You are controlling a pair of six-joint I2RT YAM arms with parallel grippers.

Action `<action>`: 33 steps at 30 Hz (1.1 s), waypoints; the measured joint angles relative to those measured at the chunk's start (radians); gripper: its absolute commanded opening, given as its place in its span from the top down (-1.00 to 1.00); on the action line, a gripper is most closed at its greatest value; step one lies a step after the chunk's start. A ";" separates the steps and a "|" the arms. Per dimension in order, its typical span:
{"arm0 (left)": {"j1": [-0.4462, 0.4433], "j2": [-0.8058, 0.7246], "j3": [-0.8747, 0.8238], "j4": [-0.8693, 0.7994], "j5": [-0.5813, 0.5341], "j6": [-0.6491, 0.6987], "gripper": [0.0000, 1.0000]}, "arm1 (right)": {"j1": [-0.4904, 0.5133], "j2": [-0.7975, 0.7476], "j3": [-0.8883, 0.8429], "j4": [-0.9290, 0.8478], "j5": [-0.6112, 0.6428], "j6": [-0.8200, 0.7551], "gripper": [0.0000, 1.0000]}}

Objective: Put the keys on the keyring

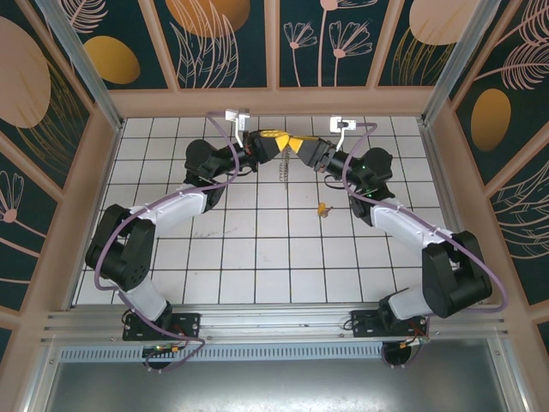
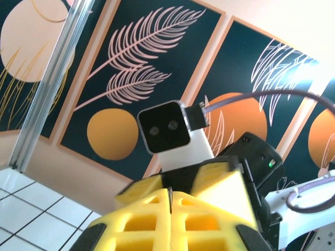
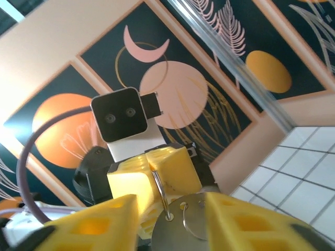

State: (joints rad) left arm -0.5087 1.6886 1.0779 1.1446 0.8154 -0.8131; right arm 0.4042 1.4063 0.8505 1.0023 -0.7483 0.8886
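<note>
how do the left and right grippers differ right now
The left gripper is shut, pinching the keyring by its thin wire; the right gripper is open, jaws apart, a round metal tag between them. The left gripper points right in the top view, the right gripper left. Both have yellow fingers, meeting tip to tip.

Lab test cell: tiled table (image 1: 257, 249), aluminium frame (image 1: 81, 64), leaf-print wall panels (image 1: 223, 43).

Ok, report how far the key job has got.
Done: keyring is up off the tiles, its thin wire pinched in the shut left gripper. In hand: right gripper faces it, jaws apart. Left: the key lies loose on the tiles, not yet threaded.
</note>
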 measured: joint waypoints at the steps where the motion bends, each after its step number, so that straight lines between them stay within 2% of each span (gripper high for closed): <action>1: 0.000 0.000 0.004 -0.029 0.004 0.020 1.00 | -0.012 -0.014 -0.003 -0.021 0.000 -0.011 -0.02; 7: 0.000 -0.007 0.095 -0.280 0.053 0.188 1.00 | -0.130 -0.104 -0.013 -0.117 -0.012 -0.093 -0.04; 12: 0.000 -0.024 0.188 -0.475 0.106 0.327 1.00 | -0.191 -0.113 -0.013 -0.169 -0.084 -0.161 0.00; 17: 0.000 -0.026 0.246 -0.607 0.153 0.415 1.00 | -0.193 -0.102 -0.003 -0.206 -0.183 -0.216 0.12; 21: 0.000 -0.026 0.269 -0.676 0.177 0.452 1.00 | -0.182 -0.090 0.019 -0.230 -0.224 -0.243 0.15; 33: 0.000 -0.026 0.280 -0.737 0.214 0.473 1.00 | -0.116 -0.069 0.054 -0.286 -0.254 -0.307 0.18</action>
State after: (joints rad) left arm -0.5087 1.6630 1.3582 0.4072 1.0290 -0.3405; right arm 0.2882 1.3369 0.9043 0.7166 -1.0019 0.5819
